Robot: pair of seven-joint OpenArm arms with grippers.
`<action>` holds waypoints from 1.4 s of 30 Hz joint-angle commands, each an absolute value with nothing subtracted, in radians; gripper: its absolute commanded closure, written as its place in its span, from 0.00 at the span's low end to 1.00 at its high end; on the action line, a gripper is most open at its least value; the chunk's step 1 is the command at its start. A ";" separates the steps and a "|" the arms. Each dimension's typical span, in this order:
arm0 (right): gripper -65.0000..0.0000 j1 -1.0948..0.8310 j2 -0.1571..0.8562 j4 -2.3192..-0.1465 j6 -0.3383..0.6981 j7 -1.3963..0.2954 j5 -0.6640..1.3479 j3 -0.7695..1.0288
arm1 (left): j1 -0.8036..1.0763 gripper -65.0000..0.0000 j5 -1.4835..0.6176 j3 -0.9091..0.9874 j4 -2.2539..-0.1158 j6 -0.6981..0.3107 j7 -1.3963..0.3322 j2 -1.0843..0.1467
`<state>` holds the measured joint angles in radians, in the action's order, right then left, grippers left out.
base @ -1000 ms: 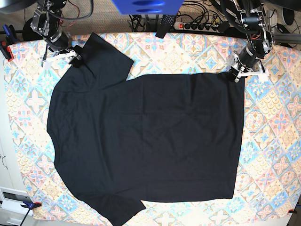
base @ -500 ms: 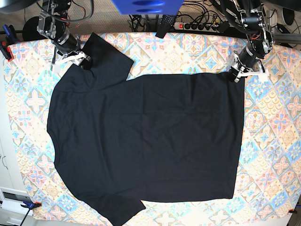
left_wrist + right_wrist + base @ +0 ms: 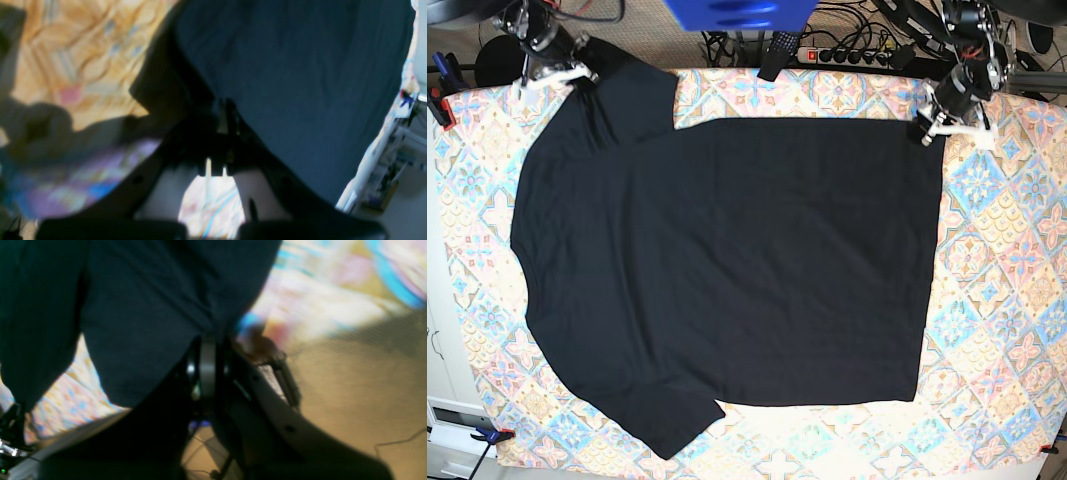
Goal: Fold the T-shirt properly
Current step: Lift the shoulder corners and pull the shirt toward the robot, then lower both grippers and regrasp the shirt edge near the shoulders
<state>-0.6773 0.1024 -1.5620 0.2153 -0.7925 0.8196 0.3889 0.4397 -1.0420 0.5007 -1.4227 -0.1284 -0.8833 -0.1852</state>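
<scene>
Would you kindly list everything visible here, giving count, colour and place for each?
T-shirt: one, black, spread flat over most of the table, neck end at the base view's left.
Tablecloth: one, multicoloured tile pattern, under the shirt.
Power strip: one, black, on the floor beyond the far table edge.
Clamps: two seen, orange and blue, left table edge.
Left gripper: one, jaws shut on the far hem corner.
Right gripper: one, jaws shut on the far sleeve.

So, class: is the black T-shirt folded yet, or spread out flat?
Spread flat, unfolded. In the base view the T-shirt lies open on the tablecloth, both sleeves out, with no layer doubled over.
</scene>
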 commanded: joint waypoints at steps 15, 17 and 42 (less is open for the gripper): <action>1.00 -0.843 0.111 -1.715 0.303 -0.800 0.803 0.501 | 0.630 1.00 -1.047 0.510 -1.523 -0.125 -0.878 -0.193; 1.00 -0.839 0.111 -1.771 0.303 -0.800 0.802 0.501 | 0.630 1.00 -1.047 0.510 -1.587 -0.125 -0.878 -0.191; 1.00 -0.389 0.114 -1.859 0.303 -0.805 0.753 0.495 | 0.183 1.00 -1.038 0.499 -1.480 -0.124 -0.888 -0.196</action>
<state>-0.3882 0.1028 -1.8500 0.3042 -0.8200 0.7479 0.4892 0.1898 -1.0225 0.4988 -1.4601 -0.1123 -0.8982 -0.1810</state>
